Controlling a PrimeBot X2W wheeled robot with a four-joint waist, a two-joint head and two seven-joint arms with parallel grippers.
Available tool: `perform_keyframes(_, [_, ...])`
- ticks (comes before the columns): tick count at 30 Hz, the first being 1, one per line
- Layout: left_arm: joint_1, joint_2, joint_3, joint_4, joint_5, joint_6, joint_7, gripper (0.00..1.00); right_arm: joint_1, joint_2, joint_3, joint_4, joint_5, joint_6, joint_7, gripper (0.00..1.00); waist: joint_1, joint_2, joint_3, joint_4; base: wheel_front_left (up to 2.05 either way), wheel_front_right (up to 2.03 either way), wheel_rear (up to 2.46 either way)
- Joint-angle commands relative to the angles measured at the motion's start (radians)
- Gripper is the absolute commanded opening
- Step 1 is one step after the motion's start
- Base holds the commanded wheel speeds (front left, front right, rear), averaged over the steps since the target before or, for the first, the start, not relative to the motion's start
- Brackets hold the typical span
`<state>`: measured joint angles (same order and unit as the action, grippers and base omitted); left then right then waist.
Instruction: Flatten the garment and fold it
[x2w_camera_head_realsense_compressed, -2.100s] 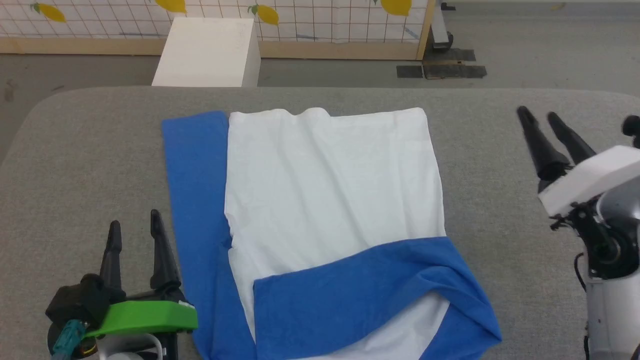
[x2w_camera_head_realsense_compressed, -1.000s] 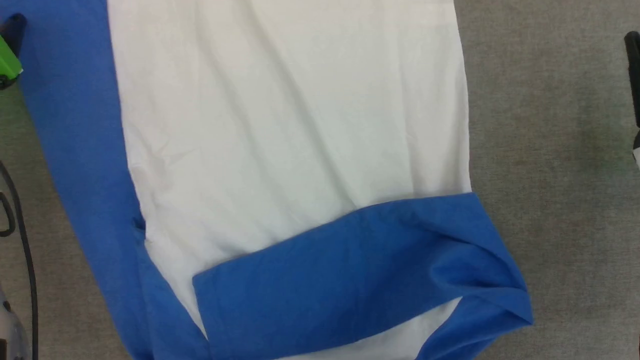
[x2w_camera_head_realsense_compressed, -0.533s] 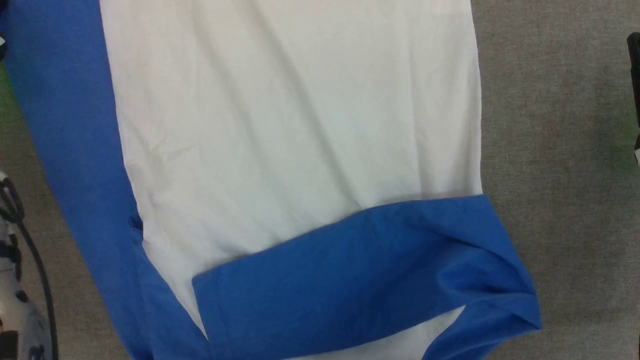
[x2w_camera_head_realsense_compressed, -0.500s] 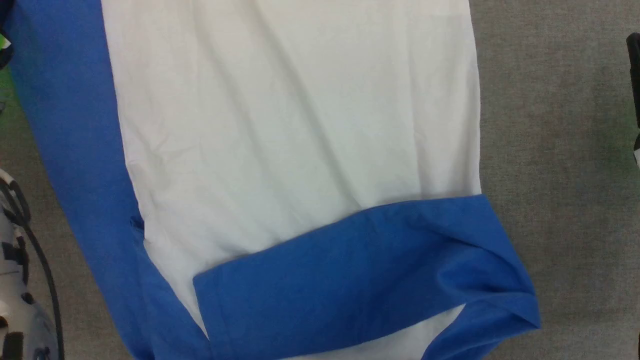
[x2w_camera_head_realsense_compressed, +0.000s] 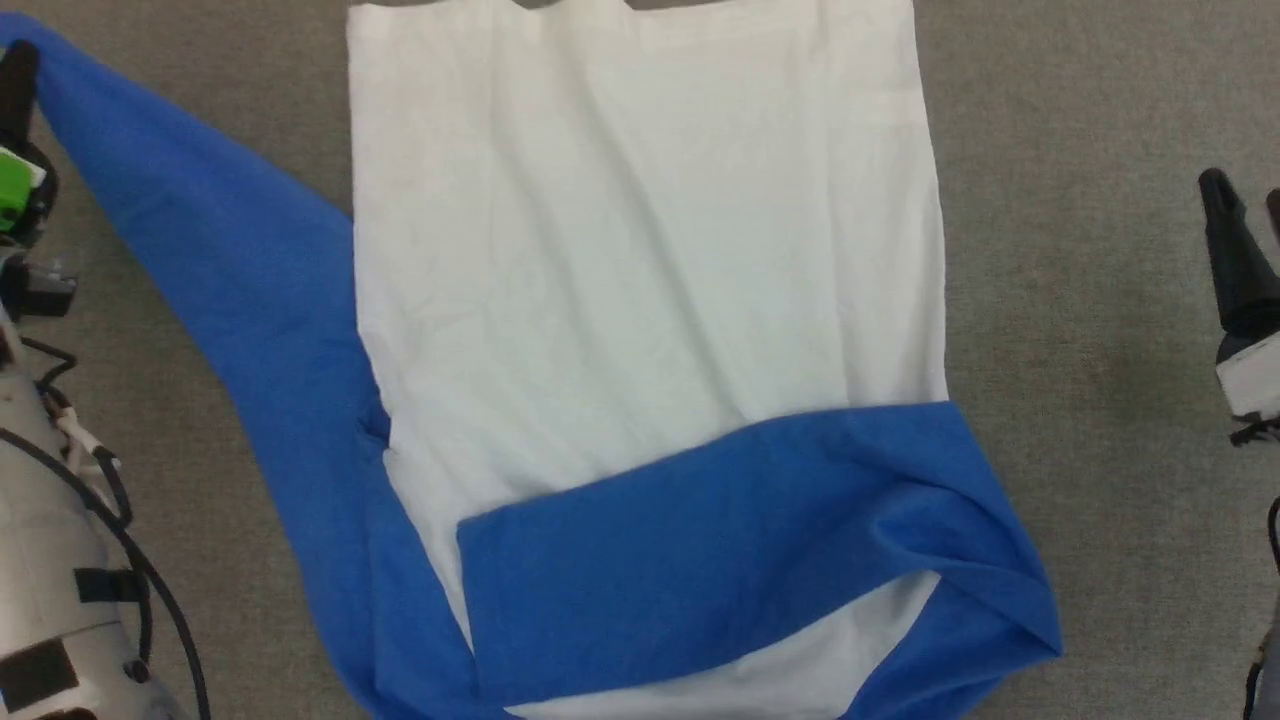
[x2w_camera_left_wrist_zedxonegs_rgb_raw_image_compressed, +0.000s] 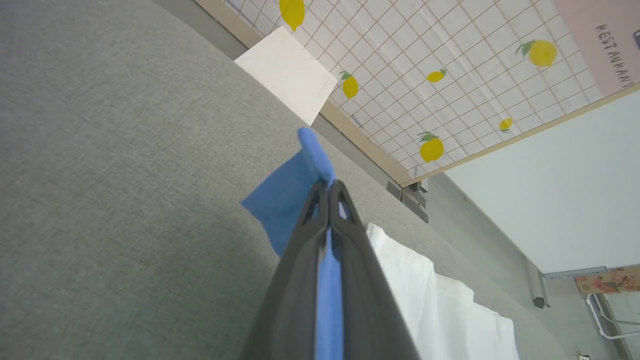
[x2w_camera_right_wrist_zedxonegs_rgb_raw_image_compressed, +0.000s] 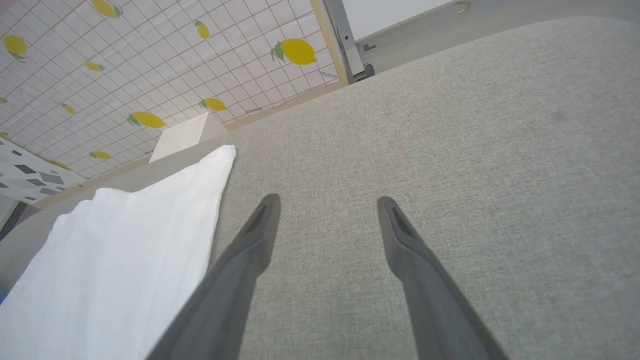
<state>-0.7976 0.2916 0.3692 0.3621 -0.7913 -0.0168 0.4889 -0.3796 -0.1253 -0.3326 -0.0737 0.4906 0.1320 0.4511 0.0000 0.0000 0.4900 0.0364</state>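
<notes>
Swung out to ten o'clock for flattening, a bright blue sleeve (x2w_camera_head_realsense_compressed: 200, 220) of the soft white T-shirt (x2w_camera_head_realsense_compressed: 640, 250) lying at centre sits pinched in your left gripper (x2w_camera_left_wrist_zedxonegs_rgb_raw_image_compressed: 330, 187), your right gripper (x2w_camera_right_wrist_zedxonegs_rgb_raw_image_compressed: 327, 202) wide at three o'clock.

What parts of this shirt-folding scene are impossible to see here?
- Head view: the shirt's near end runs off the bottom edge; its underside is hidden against the table.
- Left wrist view: the left claw's closed fingers cover the pinched blue sleeve cloth.
- Head view: the right claw's outer finger is cut by the right edge.
</notes>
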Motion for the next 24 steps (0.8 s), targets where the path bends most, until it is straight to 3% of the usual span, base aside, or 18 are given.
perform_keyframes(1, [0.023, -0.018, -0.01, -0.026, -0.009, -0.015, 0.001, 0.0, 0.019, 0.01, 0.001, 0.011, -0.006, -0.001, -0.008, 1.0, 0.0, 0.0, -0.126, 0.052, 0.0, 0.0, 0.0])
perform_keyframes(8, [0.103, -0.118, -0.12, -0.208, 0.027, -0.021, 0.014, 0.0, 0.062, 0.034, 0.005, 0.048, -0.021, -0.001, -0.01, 1.0, 0.0, 0.0, -0.252, 0.068, 0.0, 0.0, 0.0])
perform_keyframes(16, [0.178, -0.14, -0.188, -0.419, 0.089, 0.023, 0.053, 0.0, 0.1, 0.048, -0.008, 0.064, -0.036, -0.001, -0.006, 1.0, 0.0, 0.0, -0.353, 0.063, 0.0, 0.0, 0.0])
perform_keyframes(20, [0.224, -0.188, -0.298, -0.5, 0.108, 0.027, 0.097, 0.0, 0.117, 0.053, -0.02, 0.065, -0.044, -0.001, -0.001, 1.0, 0.0, 0.0, -0.38, 0.069, 0.0, 0.0, 0.0])
perform_keyframes(24, [0.284, -0.224, -0.437, -0.497, 0.107, 0.023, 0.116, 0.0, 0.131, 0.06, -0.021, 0.062, -0.044, -0.001, 0.002, 1.0, 0.0, 0.0, -0.39, 0.067, 0.0, 0.0, 0.0])
